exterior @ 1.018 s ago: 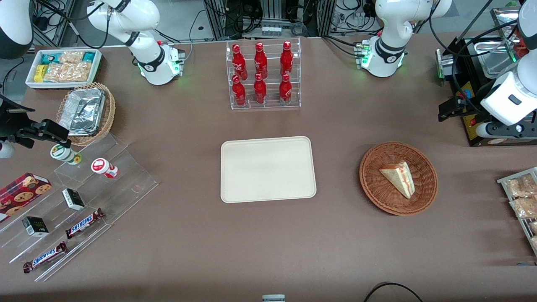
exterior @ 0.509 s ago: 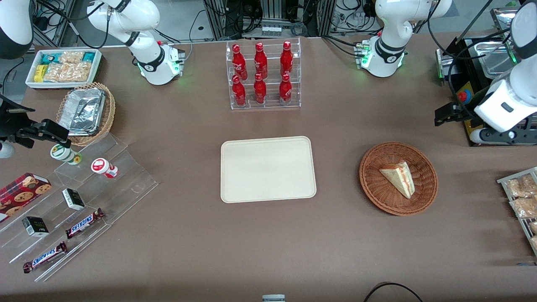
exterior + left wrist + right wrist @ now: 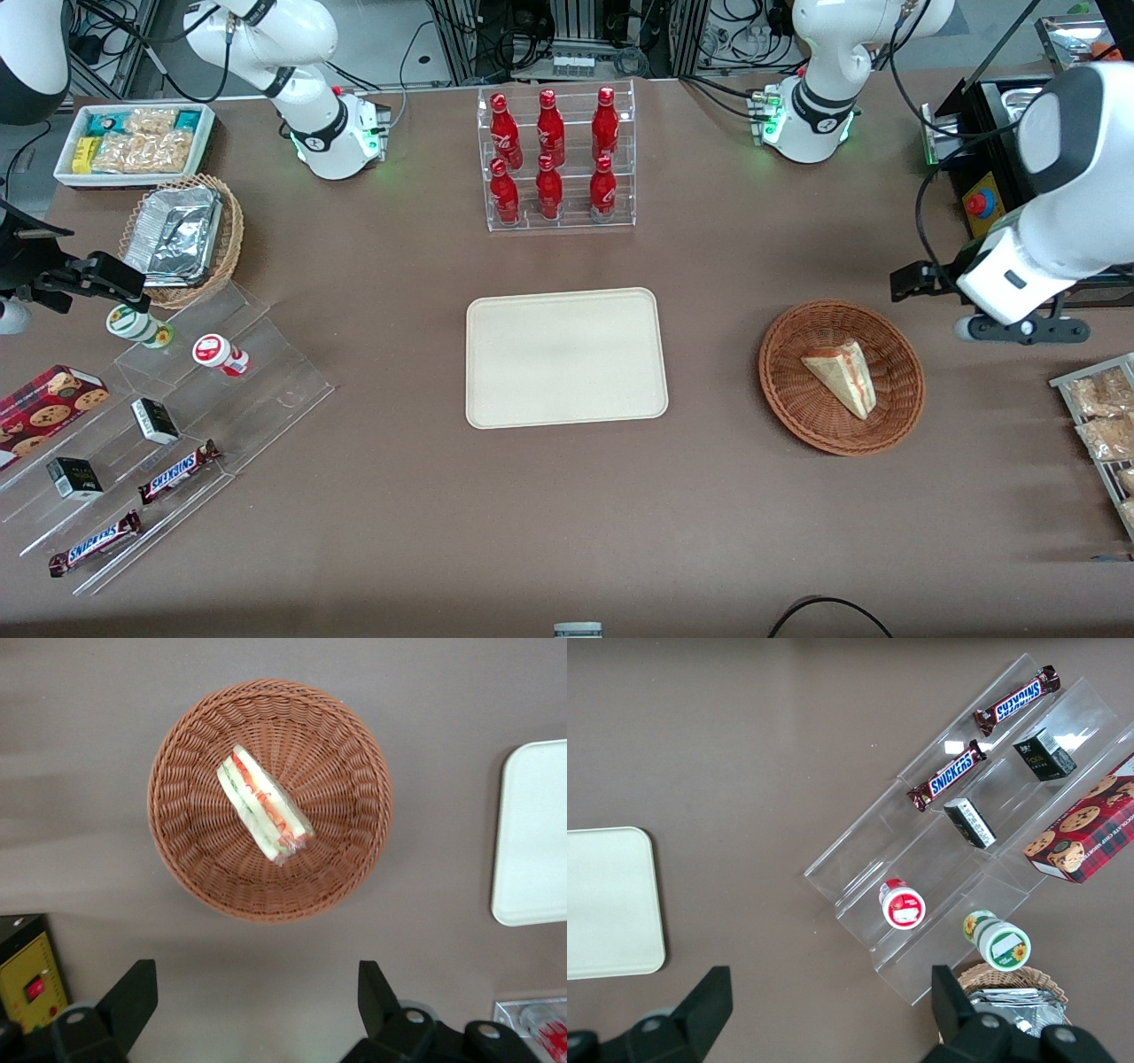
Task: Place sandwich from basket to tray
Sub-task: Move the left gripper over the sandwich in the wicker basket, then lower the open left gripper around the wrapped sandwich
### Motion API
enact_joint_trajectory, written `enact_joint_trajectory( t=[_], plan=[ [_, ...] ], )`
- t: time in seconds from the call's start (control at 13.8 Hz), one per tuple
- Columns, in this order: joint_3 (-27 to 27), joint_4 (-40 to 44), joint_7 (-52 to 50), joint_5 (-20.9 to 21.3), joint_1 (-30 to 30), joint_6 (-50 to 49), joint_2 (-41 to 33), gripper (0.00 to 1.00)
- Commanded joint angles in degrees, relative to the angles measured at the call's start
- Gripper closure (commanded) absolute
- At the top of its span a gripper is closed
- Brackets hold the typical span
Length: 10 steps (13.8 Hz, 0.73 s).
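**Wicker bowl, wedge inside, our fingers spread**

Brown table [image 3: 567, 514] runs bare nearest the front camera. We see the tray [image 3: 566, 358] at its middle, apart from the basket [image 3: 788, 390]. Our sandwich [image 3: 842, 377] lies in that basket, untouched. Farther on, toward the working arm's end, our gripper [image 3: 257, 1001] hangs above bare table beside the basket, fingers [image 3: 133, 992] wide apart, holding nothing.

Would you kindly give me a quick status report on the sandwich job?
Gripper open, hovering above bare table beside the basket, holding nothing. Sandwich lying in the basket, untouched. Tray bare, nothing between basket and tray.
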<state>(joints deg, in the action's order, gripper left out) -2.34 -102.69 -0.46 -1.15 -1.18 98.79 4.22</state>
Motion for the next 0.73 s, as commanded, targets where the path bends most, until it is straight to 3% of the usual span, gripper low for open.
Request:
enact_joint_trajectory(
  t=[0.0,0.65],
  plan=[
    [0.1,-4.2,-0.2,-0.5,0.0,5.3,0.4,0.00],
    [0.1,-12.5,-4.1,-0.3,0.0,22.1,6.0,0.00]
  ],
)
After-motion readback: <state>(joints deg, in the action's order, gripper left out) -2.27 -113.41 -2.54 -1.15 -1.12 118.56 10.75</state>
